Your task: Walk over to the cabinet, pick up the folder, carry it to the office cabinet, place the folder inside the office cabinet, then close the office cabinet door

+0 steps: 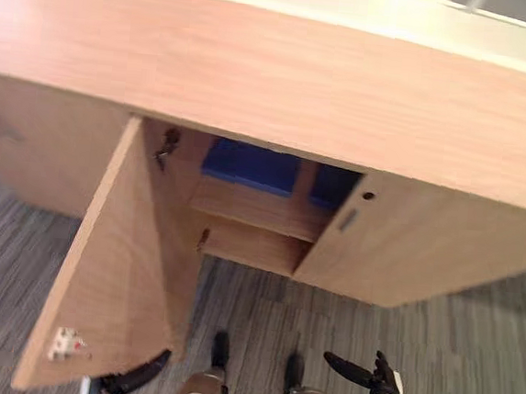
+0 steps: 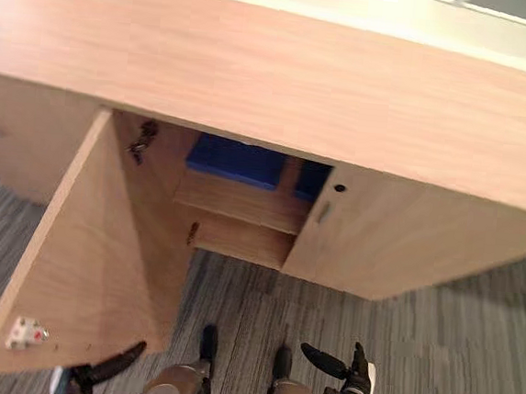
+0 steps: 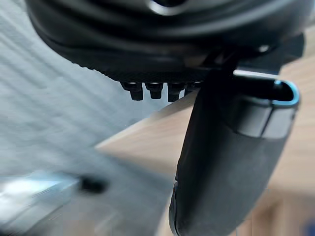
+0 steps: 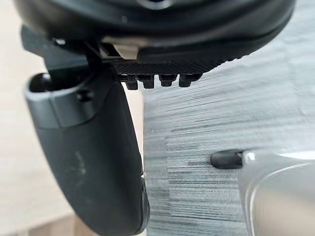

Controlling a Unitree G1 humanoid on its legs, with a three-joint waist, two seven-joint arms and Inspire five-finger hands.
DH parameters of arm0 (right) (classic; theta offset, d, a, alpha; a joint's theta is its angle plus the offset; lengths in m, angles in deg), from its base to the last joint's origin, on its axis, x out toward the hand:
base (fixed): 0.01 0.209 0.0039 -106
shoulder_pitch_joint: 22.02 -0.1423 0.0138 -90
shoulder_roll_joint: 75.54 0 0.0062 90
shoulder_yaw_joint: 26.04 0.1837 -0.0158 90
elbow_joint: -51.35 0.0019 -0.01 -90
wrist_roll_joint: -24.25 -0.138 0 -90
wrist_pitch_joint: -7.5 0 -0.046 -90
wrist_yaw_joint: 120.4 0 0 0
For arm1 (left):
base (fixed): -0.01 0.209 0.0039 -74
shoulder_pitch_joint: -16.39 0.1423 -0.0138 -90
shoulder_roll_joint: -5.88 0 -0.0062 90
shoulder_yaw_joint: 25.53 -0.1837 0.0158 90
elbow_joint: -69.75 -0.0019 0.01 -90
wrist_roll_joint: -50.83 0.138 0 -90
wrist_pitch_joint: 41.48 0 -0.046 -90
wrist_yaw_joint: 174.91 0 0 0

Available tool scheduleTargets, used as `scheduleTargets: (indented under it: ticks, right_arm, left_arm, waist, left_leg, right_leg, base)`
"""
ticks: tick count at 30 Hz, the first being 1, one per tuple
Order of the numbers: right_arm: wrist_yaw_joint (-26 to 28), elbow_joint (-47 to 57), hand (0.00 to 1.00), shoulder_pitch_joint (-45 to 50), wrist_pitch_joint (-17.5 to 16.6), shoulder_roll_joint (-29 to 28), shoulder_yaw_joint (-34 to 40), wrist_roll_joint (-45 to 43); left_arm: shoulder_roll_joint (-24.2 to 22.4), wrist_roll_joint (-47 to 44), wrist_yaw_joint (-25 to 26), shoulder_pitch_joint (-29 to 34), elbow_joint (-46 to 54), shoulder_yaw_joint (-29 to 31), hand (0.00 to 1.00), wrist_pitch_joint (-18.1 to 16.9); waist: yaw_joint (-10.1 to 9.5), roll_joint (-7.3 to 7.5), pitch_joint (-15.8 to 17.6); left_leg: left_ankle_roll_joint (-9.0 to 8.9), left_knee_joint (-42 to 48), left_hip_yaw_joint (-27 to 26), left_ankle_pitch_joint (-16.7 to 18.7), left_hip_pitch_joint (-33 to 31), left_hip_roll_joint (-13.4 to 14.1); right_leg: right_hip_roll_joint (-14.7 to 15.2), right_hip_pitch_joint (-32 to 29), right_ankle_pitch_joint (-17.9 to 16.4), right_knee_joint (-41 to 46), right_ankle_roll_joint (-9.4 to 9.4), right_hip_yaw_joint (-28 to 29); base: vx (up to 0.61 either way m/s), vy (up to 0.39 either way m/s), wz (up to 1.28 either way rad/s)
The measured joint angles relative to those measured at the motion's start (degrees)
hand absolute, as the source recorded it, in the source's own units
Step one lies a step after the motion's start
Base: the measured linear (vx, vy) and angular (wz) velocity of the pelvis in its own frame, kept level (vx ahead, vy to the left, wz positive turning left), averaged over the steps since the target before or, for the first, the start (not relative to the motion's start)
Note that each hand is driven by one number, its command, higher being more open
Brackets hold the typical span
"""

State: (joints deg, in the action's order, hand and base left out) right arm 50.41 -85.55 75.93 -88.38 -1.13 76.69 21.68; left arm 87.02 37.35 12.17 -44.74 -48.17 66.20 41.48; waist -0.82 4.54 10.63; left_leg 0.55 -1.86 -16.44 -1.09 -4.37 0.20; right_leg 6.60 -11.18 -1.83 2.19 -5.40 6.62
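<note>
- The blue folder [image 1: 252,167] lies on the upper shelf [image 1: 258,206] inside the office cabinet [image 1: 256,67]. Placement therefore looks done, and closing appears to be the step in hand.
- The open door [image 1: 109,267] swings out wide on the left, while the closed door [image 1: 407,237] on the right stays flush.
- The left hand [image 1: 137,375] sits low, just beside the open door's bottom corner. Its fingers are straight and hold nothing, and contact with the panel cannot be judged.
- The right hand [image 1: 371,382] hangs over the carpeted floor [image 1: 452,352], fingers spread and empty.
- Risk: a push applied near the low corner could slide off the edge and leave the door ajar.
- Risk: if the folder overhangs the shelf front, the door could stop against it; the overhang cannot be judged.
- Risk: straight fingers caught between the door edge and the frame as it closes.
- Also present: a hinge [image 1: 166,144] inside the frame and a white fitting [image 1: 66,344] on the door's inner face.
</note>
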Motion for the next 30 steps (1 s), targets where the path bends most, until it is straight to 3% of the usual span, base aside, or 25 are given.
scheduleTargets:
  ticks: [1, 2, 3, 4, 5, 6, 7, 8, 9, 10, 12, 14, 17, 18, 21, 22, 25, 30]
  right_arm:
    - [0.06, 1.78, 1.0, 1.22, 0.06, -0.88, -1.28, 0.26]
    - [0.24, 2.62, 1.0, 2.33, 0.07, -1.86, -2.47, 0.86]
    - [0.24, 2.53, 1.0, 2.24, 0.08, -2.13, -2.58, 1.11]
    - [0.45, 2.57, 1.0, 1.65, 0.23, -1.24, -3.78, 2.1]
    - [0.61, 2.29, 1.0, 0.96, 0.97, -1.08, -4.17, 2.72]
    - [1.1, 2.52, 1.0, 0.66, 1.33, -0.86, -4.15, 2.93]
    - [1.45, 2.48, 1.0, 0.27, 1.3, -0.58, -4.31, 3.07]
    - [1.32, 3.11, 1.0, 0.57, 0.38, -1.3, -4.43, 3.43]
    - [1.35, 3.16, 1.0, 0.25, 0.28, -0.06, -4.67, 3.57]
    - [1.68, 1.95, 1.0, -1.78, 0.91, 1.19, -4.61, 4.02]
    - [2.11, 2.8, 1.0, -3.31, 0.8, 1.95, -4.46, 4.04]
    - [2.32, 2.78, 1.0, -3.71, 0.82, 2.26, -4.32, 4.04]
    - [2.51, 2.82, 1.0, -2.67, 0.78, 2.7, -4.28, 4.03]
    - [2.56, 2.81, 1.0, -2.42, 0.78, 2.92, -4.29, 3.99]
    - [2.58, 2.82, 1.0, -2.92, 0.76, 4.53, -4.28, 3.97]
    - [2.76, 2.77, 1.0, -2.79, 0.77, 4.63, -4.35, 3.96]
    - [2.9, 2.82, 1.0, -1.56, 0.65, 4.73, -4.36, 3.96]
    - [3.26, 2.73, 1.0, -0.1, 0.58, 4.57, -4.31, 3.96]
  left_arm:
    - [1.2, -0.23, -0.12, 0.87, -0.04, -1.48, 1.0, 0.01]
    - [2.14, 0.08, 0.01, 0.62, -0.04, -1.52, 1.0, 0.26]
    - [2.68, 0.09, -0.12, 0.56, -0.03, -1.65, 1.0, 0.27]
    - [2.57, -0.14, 0.46, 0.72, -0.06, -1.86, 1.0, 0.2]
    - [1.33, 0.29, 1.06, 0.11, -0.72, -1.58, 1.0, 0.26]
    - [1.07, 0.95, 1.56, -0.91, -1.87, -1.66, 1.0, 0.3]
    - [1.84, 2.57, 1.8, -2.4, -2.98, -1.99, 1.0, 0.47]
    - [7.09, 4.92, 1.02, -2.73, -1.84, -4.22, 1.0, 0.29]
    - [7.16, 5.65, 1.12, -3.06, -1.82, -5.35, 1.0, 0.39]
    - [6.39, 6.98, 1.23, -4.22, -2.39, -5.23, 1.0, 0.93]
    - [5.05, 7.89, 1.51, -7.7, -4.16, -4.47, 1.0, 1.08]
    - [5.86, 9.03, 1.39, -10.63, -4.25, -4.56, 1.0, 1.31]
    - [6.72, 9.07, 1.36, -13.57, -4.24, -4.83, 1.0, 1.38]
    - [7.17, 9.08, 1.35, -15.15, -4.38, -5.16, 1.0, 1.38]
    - [6.97, 9.08, 1.31, -19.53, -4.64, -5.59, 1.0, 1.37]
    - [6.85, 8.95, 1.31, -20.35, -4.83, -5.62, 1.0, 1.34]
    - [7.22, 8.97, 1.44, -23.16, -5.49, -5.48, 1.0, 1.12]
    - [11.25, 9.23, 1.42, -35.07, -10.63, -5.54, 1.0, 1.12]
  waist:
    - [1.29, 0.23, -0.14]
    - [2.3, 1.65, -0.09]
    - [2.48, 2.32, 0.08]
    - [2.27, 0.46, -0.27]
    - [2.25, -0.54, -0.24]
    - [2.36, -1.45, -0.4]
    - [3.5, -1.06, -0.88]
    - [3.7, 2.5, -0.92]
    - [3.53, 0.69, -0.98]
    - [3.53, -0.31, -1.19]
    - [3.7, -2.54, -0.6]
    - [3.72, -4.71, 0.49]
    - [3.91, -3.37, -0.32]
    - [3.89, -1.96, -1.18]
    - [4.21, -4.15, -1.1]
    - [4.6, -4.66, -1.09]
    - [4.7, -4.87, -1.22]
    - [4.95, -4.92, -1.2]
  left_leg:
    - [-0.5, -2.65, -1.98, -0.2, 1.19, -0.72]
    - [0.22, -1.74, -3.52, 0.01, 0.47, -2.39]
    - [1.93, 0.91, -3.81, -0.19, -0.47, -2.65]
    - [2.52, 7.93, -4.13, 4.99, -1.66, -1.0]
    - [0.74, 3.97, -8.25, 5.34, 0.21, -0.34]
    - [0.09, 2.42, -9.66, 4.93, 0.58, 0.39]
    - [-3.22, 1.21, -9.45, 5.88, 0.86, -0.46]
    - [1.8, 11.67, -8.09, 5.58, -1.55, -2.9]
    - [0.37, 11.99, -6.82, 8.08, -0.69, -1.64]
    - [-0.32, 7.75, -8.81, 9.73, 0.67, -1.48]
    - [-0.94, 4.73, -11.31, 7.99, 0.33, 0.82]
    - [-1.9, 3.22, -10.94, 6.62, 0.0, 2.94]
    - [-3.62, 2.13, -10.24, 5.56, -1.0, 1.59]
    - [-4.17, 1.61, -9.98, 4.95, -2.22, -0.23]
    - [-3.7, -1.93, -8.96, 1.59, -3.14, -0.54]
    - [-3.2, -2.43, -8.0, -0.24, -3.12, -0.34]
    - [-1.57, -3.01, -7.65, -3.07, -2.39, 0.48]
    - [-0.43, -3.13, -7.83, -3.59, -2.09, -0.18]
  right_leg:
    - [0.0, -0.46, -0.26, -0.5, 0.42, 1.96]
    - [1.71, -2.23, -0.93, -0.29, 1.93, 4.43]
    - [2.24, -2.71, -0.92, -0.18, 1.94, 4.46]
    - [0.81, -3.89, -1.07, 0.06, 1.99, 5.75]
    - [-0.21, -3.67, -0.32, -0.61, 0.59, 7.82]
    - [-1.8, -4.44, 0.11, 1.37, 0.95, 7.75]
    - [-3.19, -5.87, 1.18, 4.25, 2.91, 7.1]
    - [-1.33, -5.58, 0.17, 2.56, 3.41, 9.2]
    - [-3.09, -5.86, 0.63, 2.5, 2.59, 8.88]
    - [-3.36, -5.24, 0.21, -0.79, 1.72, 10.27]
    - [-5.93, -5.47, 2.37, 0.6, 2.23, 8.36]
    - [-9.11, -4.02, 2.4, 4.73, 2.24, 5.22]
    - [-8.07, -0.16, 1.44, 3.78, 3.47, 5.05]
    - [-6.28, 0.47, 0.13, 2.49, 3.85, 5.37]
    - [-6.63, -1.66, 0.82, 1.78, 3.52, 4.29]
    - [-6.88, -1.56, 1.6, 1.3, 2.61, 3.67]
    - [-7.68, -0.61, 2.4, 0.47, 1.91, 3.27]
    - [-7.27, 0.36, 5.65, -1.09, 2.76, 3.88]
  base:
    - [-0.08, 0.219, -0.67]
    - [-0.1, 0.224, -0.44]
    - [0.01, 0.19, -0.59]
    - [0.08, 0.097, -0.77]
    - [0.03, 0.087, -0.87]
    - [-0.11, 0.106, -0.5]
    - [-0.08, 0.107, -0.2]
    - [0.0, 0.066, -0.2]
    - [0.03, 0.089, -0.49]
    - [0.0, 0.078, -0.57]
    - [-0.09, 0.059, -0.47]
    - [-0.12, 0.006, -0.19]
    - [-0.02, -0.036, 0.12]
    - [0.01, -0.099, 0.14]
    - [-0.01, -0.084, 0.06]
    - [-0.01, -0.084, -0.04]
    - [0.03, -0.077, -0.09]
    - [0.08, 0.017, -0.03]
